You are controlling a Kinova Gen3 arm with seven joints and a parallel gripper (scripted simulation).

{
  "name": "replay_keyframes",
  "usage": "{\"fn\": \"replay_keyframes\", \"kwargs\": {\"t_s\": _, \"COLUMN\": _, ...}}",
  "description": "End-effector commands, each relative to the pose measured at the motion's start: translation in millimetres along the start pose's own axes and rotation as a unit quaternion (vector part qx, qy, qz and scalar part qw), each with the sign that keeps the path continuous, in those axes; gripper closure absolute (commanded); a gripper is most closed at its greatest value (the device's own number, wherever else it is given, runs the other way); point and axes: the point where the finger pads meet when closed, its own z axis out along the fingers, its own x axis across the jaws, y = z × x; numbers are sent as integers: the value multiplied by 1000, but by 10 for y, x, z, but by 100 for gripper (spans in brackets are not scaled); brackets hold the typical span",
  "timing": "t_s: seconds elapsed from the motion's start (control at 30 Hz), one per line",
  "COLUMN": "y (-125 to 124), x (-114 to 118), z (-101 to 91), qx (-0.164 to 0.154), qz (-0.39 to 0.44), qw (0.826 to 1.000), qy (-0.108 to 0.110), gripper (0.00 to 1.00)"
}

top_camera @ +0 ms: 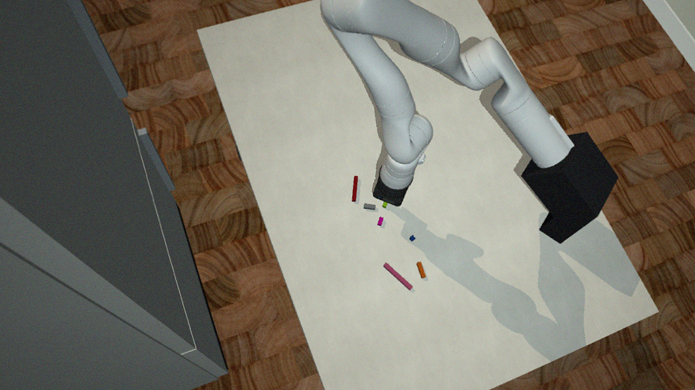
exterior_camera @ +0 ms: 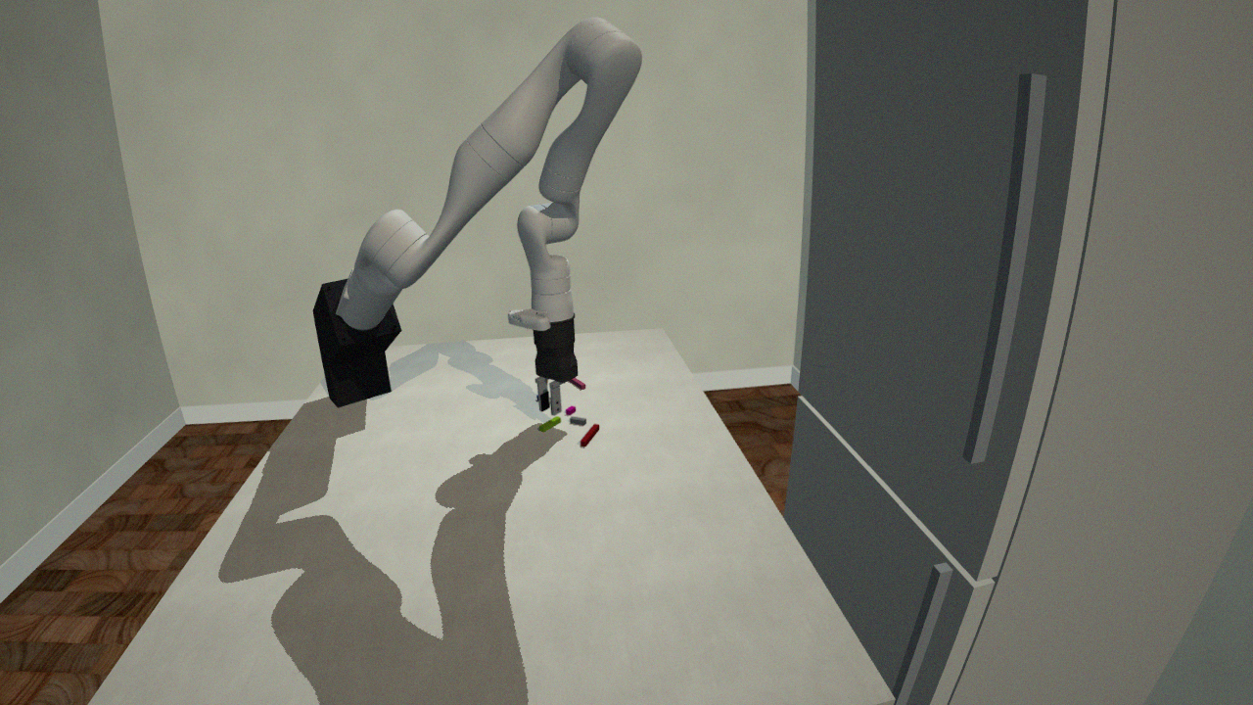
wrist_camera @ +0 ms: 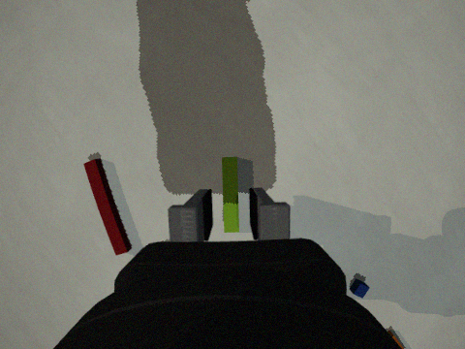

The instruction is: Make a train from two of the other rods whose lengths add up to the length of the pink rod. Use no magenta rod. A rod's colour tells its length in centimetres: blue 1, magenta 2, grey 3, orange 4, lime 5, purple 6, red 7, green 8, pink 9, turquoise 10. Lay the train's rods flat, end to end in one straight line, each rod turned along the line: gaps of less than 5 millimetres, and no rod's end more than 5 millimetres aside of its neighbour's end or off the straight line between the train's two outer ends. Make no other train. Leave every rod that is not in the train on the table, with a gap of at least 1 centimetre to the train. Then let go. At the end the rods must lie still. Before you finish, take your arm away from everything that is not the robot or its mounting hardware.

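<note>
No text, label, brand, number or sign can be read in any of the 3 views.

Taking the pincer as landmark: in the top view, its black housing covers part of the lime rod beneath it. In the wrist view, the orange rod, beyond the pincer's right-hand side, is cut by the lower edge; the pink, grey and magenta rods are out of sight there.
</note>
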Motion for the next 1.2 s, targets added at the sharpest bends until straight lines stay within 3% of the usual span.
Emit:
{"fn": "replay_keyframes", "kwargs": {"t_s": 0.0, "y": -38, "x": -2, "z": 51, "qx": 5, "qz": 0, "qw": 1000, "qy": -1, "gripper": 46}}
{"fn": "replay_keyframes", "kwargs": {"t_s": 1.17, "y": -38, "x": -3, "z": 123, "qx": 5, "qz": 0, "qw": 1000, "qy": 0, "gripper": 46}}
